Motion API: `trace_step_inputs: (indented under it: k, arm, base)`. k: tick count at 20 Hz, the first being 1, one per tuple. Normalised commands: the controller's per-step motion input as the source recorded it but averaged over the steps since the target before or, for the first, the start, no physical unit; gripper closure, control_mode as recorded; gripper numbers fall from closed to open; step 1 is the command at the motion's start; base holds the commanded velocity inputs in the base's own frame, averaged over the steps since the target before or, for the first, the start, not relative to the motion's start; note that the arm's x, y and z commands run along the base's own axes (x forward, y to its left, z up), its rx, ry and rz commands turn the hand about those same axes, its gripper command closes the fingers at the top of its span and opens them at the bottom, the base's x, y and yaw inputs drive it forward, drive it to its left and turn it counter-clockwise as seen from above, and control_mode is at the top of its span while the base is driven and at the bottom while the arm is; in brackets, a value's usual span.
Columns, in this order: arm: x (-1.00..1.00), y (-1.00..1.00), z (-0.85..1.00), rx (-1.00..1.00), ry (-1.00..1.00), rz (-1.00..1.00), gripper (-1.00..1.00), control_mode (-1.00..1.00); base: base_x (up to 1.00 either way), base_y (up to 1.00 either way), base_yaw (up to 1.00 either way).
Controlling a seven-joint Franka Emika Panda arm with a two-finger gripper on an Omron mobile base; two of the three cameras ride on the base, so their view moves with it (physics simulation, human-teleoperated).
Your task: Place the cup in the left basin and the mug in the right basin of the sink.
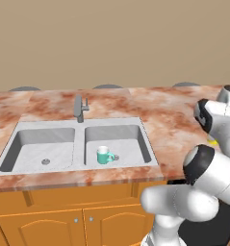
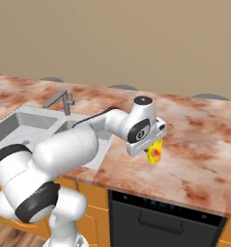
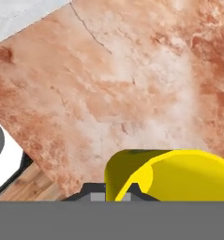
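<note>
In the left base view, going from the left, you are looking at the sink sunk into the marbled tabletop. The left basin is sitting bare with its drain toward 6 o'clock, and the faucet is standing at 12 o'clock over the divider. The mug is already standing upright in the right basin, toward its 7 o'clock corner, handle pointing to 3 o'clock, so judge that half as settled.

Further right, in the right base view, the gripper is clenching the cup near its rim, well apart from the sink at about 3 o'clock from it, close over the tabletop. In the hand view the cup's yellow wall and open mouth are lying right at the fingertips.

Expect the cup to be light, stiff and smooth-walled, so it is probably prone to slipping or swinging under a rim pinch. A hold across the rim wall looks workable; you are likely better off carrying it slowly and level.

You are working with poor sightlines: the hand is covering the top of the cup in the right base view, and you cannot tell whether it is touching the tabletop or how tilted it is. In the hand view the cup is cut off at the bottom, and the fingertips are barely showing.
</note>
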Motion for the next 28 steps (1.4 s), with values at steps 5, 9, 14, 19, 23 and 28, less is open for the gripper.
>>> trace_step_inputs:
  k: [5, 9, 14, 19, 23, 28]
  arm:
    - [-0.08, 0.55, 0.36, -0.10, 0.09, 0.39, 1.00, -1.00]
    - [-0.07, 0.56, 0.34, -0.07, 0.06, 0.39, 1.00, -1.00]
    - [-0.08, 0.55, 0.29, -0.05, 0.01, 0.38, 1.00, -1.00]
    - [-0.09, 0.50, 0.15, -0.01, -0.01, 0.39, 1.00, -1.00]
    - [-0.11, 0.49, 0.08, 0.00, 0.00, 0.41, 1.00, -1.00]
    - [-0.07, 0.51, 0.08, 0.00, 0.00, 0.40, 1.00, -1.00]
  base:
    - [0.00, 0.00, 0.00]
    - [0.00, 0.00, 0.00]
    - [0.00, 0.00, 0.00]
    - [0.00, 0.00, 0.00]
    - [0.00, 0.00, 0.00]
    - [0.00, 0.00, 0.00]
